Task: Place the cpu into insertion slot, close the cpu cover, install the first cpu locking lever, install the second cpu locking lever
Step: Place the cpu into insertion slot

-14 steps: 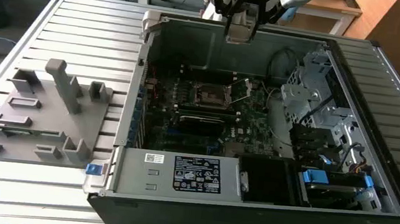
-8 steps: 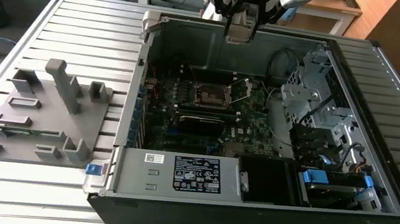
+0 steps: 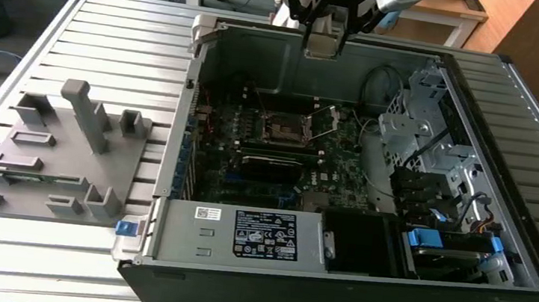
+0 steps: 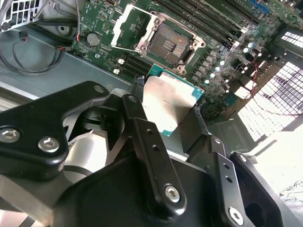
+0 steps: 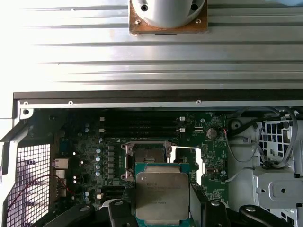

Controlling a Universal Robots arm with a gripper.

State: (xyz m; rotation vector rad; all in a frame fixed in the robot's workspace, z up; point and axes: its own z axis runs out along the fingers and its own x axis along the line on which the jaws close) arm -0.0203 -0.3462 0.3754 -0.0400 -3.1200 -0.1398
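Note:
My gripper (image 3: 321, 50) hangs above the back wall of the open computer case, shut on the cpu (image 4: 166, 100), a flat square chip with a dull metal top. In both wrist views the chip sits between the two black fingers (image 5: 196, 201). The cpu (image 5: 162, 194) is well above the motherboard. Below it lies the insertion slot (image 3: 282, 127) (image 4: 168, 43) (image 5: 150, 155), a dark square socket with a silver rim and nothing in it. The cpu cover (image 3: 327, 119) (image 4: 131, 24) (image 5: 188, 163) is swung open beside the slot.
A silver box with a white label (image 3: 263, 234) fills the case's near end. A drive cage with cables (image 3: 432, 138) lines the exterior view's right. Black memory slots (image 5: 139, 125) run beside the socket. A grey fixture plate (image 3: 59, 151) stands outside the case.

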